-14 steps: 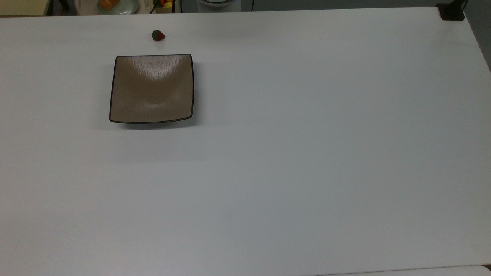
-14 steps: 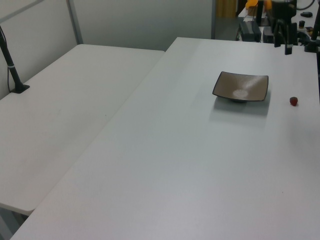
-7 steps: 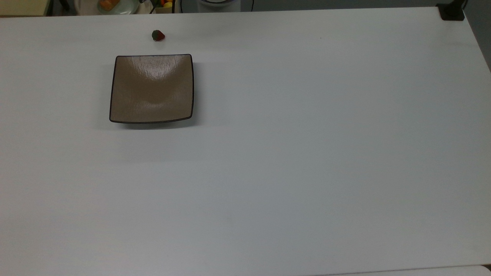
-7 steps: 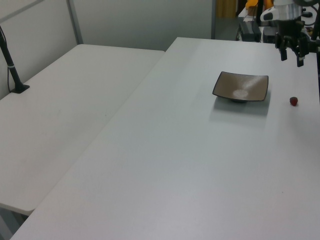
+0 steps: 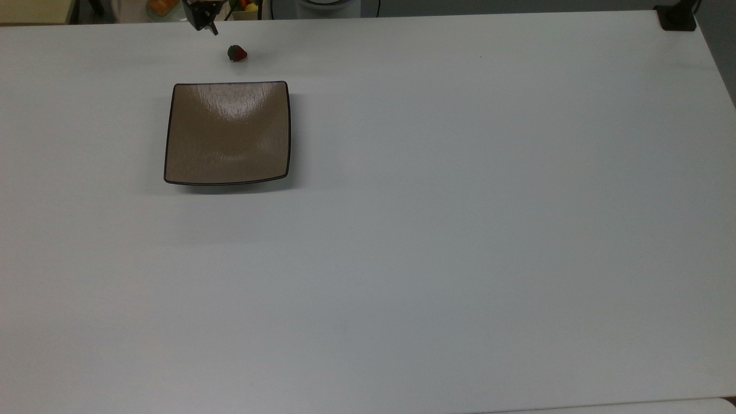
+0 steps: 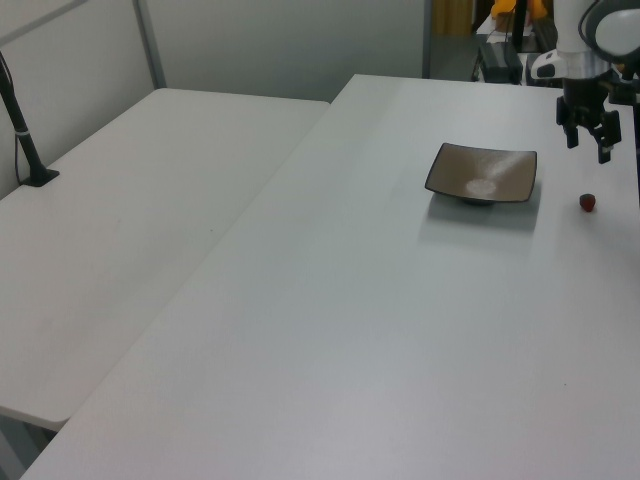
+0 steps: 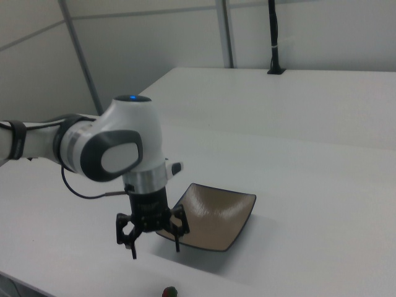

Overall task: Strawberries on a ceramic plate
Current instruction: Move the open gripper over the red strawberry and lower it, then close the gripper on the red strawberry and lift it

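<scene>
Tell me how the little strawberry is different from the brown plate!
The strawberry is tiny; the ceramic plate is far bigger. The strawberry is red with a green cap; the plate is tan-brown with a thin dark rim. The strawberry is a rounded lump; the plate is square and shallow. Both sit apart on the white table, and the open gripper touches neither.

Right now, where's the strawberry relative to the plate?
The strawberry lies on the white table, just off the ceramic plate's upper edge in the top view, apart from it. The gripper hangs to its upper left.
</scene>
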You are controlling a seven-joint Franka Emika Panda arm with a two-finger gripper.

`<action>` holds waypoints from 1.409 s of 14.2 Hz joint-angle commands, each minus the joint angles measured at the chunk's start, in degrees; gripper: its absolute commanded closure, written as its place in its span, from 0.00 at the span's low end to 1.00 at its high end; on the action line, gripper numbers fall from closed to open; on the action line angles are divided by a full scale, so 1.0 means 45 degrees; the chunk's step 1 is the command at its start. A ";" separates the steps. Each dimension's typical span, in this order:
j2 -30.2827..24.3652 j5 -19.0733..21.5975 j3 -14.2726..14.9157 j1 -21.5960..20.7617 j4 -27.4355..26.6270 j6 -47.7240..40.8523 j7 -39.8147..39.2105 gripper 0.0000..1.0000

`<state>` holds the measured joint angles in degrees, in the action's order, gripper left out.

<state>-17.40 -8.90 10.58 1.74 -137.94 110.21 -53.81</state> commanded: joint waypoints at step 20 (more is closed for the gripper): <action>0.1777 -0.0267 0.1339 -0.0093 -0.2082 0.4201 -0.1108 0.53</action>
<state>-8.86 -9.16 16.31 1.80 -146.47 127.56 -58.10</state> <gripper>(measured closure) 0.330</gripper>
